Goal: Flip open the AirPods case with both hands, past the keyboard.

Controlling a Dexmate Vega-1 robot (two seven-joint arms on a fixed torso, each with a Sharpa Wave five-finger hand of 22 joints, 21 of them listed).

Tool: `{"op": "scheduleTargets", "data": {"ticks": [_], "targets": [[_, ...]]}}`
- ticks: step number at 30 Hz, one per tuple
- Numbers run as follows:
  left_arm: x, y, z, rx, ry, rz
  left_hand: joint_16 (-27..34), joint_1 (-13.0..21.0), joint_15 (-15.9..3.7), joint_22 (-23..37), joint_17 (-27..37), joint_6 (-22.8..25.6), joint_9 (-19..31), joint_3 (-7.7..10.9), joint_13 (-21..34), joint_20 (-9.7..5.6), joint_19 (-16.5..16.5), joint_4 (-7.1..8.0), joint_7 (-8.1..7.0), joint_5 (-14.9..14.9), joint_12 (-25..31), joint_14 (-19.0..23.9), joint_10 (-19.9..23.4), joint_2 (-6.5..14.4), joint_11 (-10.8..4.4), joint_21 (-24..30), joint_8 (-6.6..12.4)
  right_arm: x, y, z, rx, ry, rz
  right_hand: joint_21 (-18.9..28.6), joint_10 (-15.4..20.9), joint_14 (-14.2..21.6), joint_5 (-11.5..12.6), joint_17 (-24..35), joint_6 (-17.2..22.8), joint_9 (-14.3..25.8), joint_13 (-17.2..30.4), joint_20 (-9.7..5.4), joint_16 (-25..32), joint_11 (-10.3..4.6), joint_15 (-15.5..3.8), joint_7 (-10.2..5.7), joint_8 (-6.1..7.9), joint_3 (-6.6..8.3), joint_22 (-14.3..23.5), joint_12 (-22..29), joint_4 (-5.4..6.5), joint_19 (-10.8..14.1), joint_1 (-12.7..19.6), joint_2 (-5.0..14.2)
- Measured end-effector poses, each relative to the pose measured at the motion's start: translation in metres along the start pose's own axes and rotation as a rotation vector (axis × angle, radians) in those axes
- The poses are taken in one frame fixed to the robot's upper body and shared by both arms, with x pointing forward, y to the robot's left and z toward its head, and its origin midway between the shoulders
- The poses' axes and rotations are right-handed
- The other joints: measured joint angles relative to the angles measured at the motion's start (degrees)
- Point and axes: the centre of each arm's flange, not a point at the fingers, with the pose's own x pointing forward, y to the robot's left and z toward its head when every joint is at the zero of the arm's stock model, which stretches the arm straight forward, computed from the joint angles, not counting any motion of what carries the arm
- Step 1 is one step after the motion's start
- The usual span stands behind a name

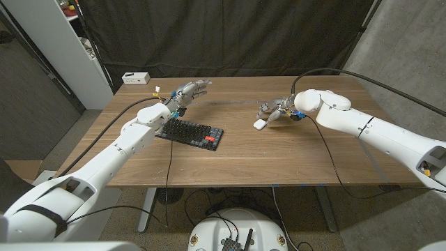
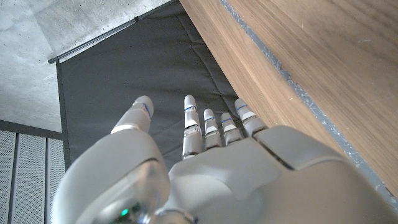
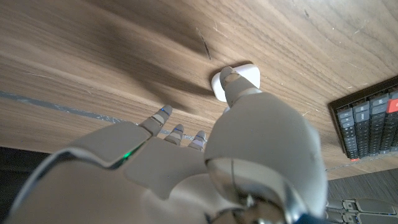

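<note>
AirPods case (image 1: 259,124) closed on the surface (image 1: 279,157), my right hand (image 1: 277,111) right over it.

Small, white, rounded and smooth, lid down as far as I can see, it sits right of the keyboard (image 1: 190,133) and well apart from it. From the right wrist camera, one fingertip (image 3: 231,81) of my right hand sits at the case's edge, maybe touching; the other fingers are spread, nothing gripped. My left hand (image 1: 187,93) hovers beyond the keyboard, fingers apart and empty, far from the case. The risk, I'd say: that slick little shell skids away if I push with one finger before the left hand arrives to brace it. Pinch too low and the lid won't lift, the whole case tips instead.
</note>
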Motion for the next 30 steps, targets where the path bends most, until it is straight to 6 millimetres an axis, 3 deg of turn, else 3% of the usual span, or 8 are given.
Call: {"op": "scheduleTargets", "data": {"ticks": [15, 22, 25, 30], "targets": [[0.000, -0.002, 0.000, 0.005, -0.003, -0.002, 0.32, 0.00, -0.31, 0.16, 0.00, -0.31, 0.27, 0.01, 0.01, 0.30, -0.30, 0.01, -0.31, 0.00, 0.00, -0.31, 0.00, 0.00, 0.00, 0.00, -0.28, 0.013, 0.018, -0.003, -0.011, -0.018, -0.013, 0.00, 1.11, 0.01, 0.44, -0.01, -1.41, -0.22, 0.00, -0.52, 0.44, -0.59, 0.00, 0.03, 0.35, 0.65, -0.01, 1.08, 0.18, -0.09, 1.20, 0.76], [0.000, -0.003, -0.001, 0.004, -0.002, -0.003, 0.32, 0.31, -0.31, 0.16, -0.01, -0.31, 0.27, -0.24, 0.01, 0.30, -0.30, -0.23, -0.31, 0.00, 0.00, -0.31, -0.30, 0.31, -0.30, 0.00, -0.28, 0.018, 0.023, -0.004, -0.007, -0.028, -0.022, 0.41, 4.45, 0.06, 0.04, -0.01, 6.98, 1.14, 0.00, -0.71, 0.99, -0.85, -0.05, -0.07, 4.21, -0.40, 0.17, 2.32, 1.22, 1.16, 1.43, 0.53], [-0.001, -0.003, -0.001, 0.003, -0.001, -0.003, 0.32, 0.31, -0.31, 0.16, -0.01, -0.61, 0.27, -0.24, 0.01, 0.30, -0.30, -0.23, -0.61, 0.00, 0.00, -0.31, -0.30, 0.31, -0.30, 0.00, -0.28, 0.020, 0.024, -0.005, -0.003, -0.029, -0.024, 0.51, 6.37, 1.51, -0.50, -0.01, 10.81, 1.92, 0.06, -0.81, 1.34, -0.92, -0.19, -0.22, 5.53, -0.92, 0.17, 2.86, 1.05, 1.88, 1.44, 0.51], [-0.001, -0.004, -0.003, 0.000, 0.001, -0.005, 0.32, 0.31, -0.62, 0.16, -0.01, -0.61, 0.27, -0.24, 0.01, 0.30, -0.30, -0.23, -0.61, 0.00, 0.00, -0.62, -0.30, 0.31, -0.30, 0.00, -0.28, 0.022, 0.029, -0.007, 0.007, -0.041, -0.031, 0.51, 9.94, 4.05, -1.79, -0.01, 13.50, 3.48, 0.32, -0.79, 1.84, -1.00, -0.11, -2.90, 7.53, -2.04, 0.00, 3.84, 1.41, 3.73, 1.72, -0.37]]}}
